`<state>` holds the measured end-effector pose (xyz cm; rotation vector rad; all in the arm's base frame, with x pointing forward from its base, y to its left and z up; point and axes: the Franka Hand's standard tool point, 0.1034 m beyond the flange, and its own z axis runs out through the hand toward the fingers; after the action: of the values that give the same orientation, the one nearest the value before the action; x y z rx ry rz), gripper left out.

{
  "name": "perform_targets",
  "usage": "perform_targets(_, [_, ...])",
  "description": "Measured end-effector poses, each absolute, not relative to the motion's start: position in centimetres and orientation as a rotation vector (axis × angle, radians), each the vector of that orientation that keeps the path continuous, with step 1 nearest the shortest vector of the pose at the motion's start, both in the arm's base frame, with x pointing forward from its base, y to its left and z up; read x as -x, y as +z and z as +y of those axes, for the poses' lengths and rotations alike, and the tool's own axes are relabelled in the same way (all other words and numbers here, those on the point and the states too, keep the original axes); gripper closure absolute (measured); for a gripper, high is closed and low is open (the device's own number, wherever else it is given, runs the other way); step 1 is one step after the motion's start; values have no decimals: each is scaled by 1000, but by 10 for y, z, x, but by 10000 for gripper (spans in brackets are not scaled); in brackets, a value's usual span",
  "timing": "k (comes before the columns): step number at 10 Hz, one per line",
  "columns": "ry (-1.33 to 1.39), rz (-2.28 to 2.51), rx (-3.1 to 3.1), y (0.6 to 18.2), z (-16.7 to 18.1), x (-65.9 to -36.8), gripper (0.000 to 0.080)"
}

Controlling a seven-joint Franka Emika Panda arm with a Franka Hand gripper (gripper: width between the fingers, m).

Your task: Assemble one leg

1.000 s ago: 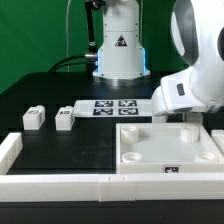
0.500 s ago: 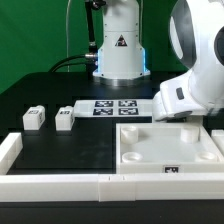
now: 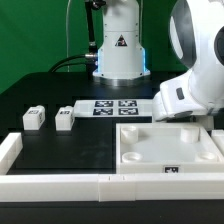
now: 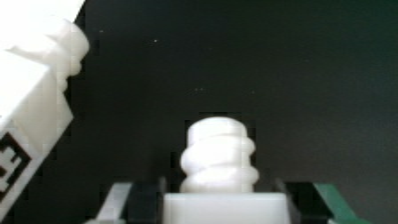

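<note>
In the wrist view, the leg, a white chunky piece with a rounded, ribbed tip, is being gripped between the two fingers of the gripper, which are closed against its sides. Its lower body is being cut off by the frame edge. Beside it, a blurred white part bearing a partial black tag is too close to identify. In the exterior view, the gripper is being hidden behind the white arm, over the far side of the square panel. A second leg and a third leg are lying on the black table toward the exterior view's left, near the marker board.
</note>
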<state>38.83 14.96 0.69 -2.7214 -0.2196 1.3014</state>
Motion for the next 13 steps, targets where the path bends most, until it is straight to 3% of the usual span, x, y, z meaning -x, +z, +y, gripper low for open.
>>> perform_targets(2, [1301,-220,2721,8,150,-389,509])
perform_targets(7, [1418,-274,2677,75,147,-397,508])
perform_targets(11, [1273,-274,2733,70,148,-410,508])
perform_targets(13, [934,-253,2876,69,144,-419,508])
